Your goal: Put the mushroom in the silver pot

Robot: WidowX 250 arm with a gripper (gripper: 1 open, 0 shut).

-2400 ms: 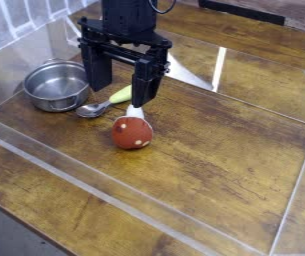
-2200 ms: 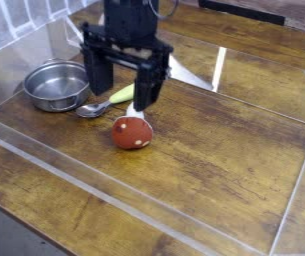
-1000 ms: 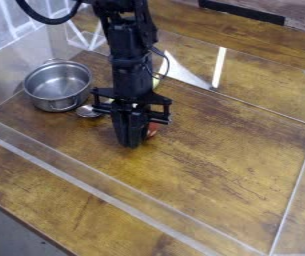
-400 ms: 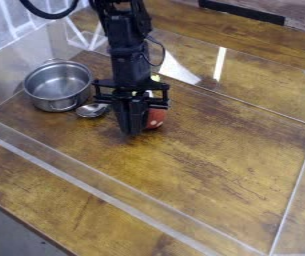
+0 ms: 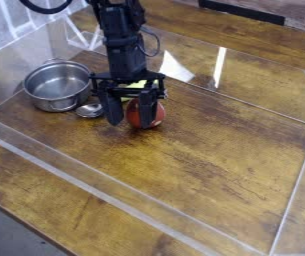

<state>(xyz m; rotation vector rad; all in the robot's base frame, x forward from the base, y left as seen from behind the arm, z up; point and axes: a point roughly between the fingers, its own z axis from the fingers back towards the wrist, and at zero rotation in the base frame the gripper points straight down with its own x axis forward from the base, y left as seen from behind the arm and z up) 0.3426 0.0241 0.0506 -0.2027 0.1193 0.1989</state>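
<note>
The mushroom (image 5: 145, 115), red-brown cap showing, lies on the wooden table right of centre-left. My gripper (image 5: 136, 116) points straight down over it, open, with one dark finger (image 5: 113, 109) left of the cap and the other at its right side. I cannot tell whether either finger touches the cap. The silver pot (image 5: 57, 84) stands empty to the left, a small gap from the gripper.
A small metal spoon (image 5: 89, 110) lies between the pot and the gripper. A low clear acrylic wall (image 5: 115, 180) fences the work area along the front and left. Bare wooden table (image 5: 222, 150) stretches to the right.
The jaws have spread from nearly closed to wide apart. The gripper and the mushroom have shifted a little toward the back of the table.
</note>
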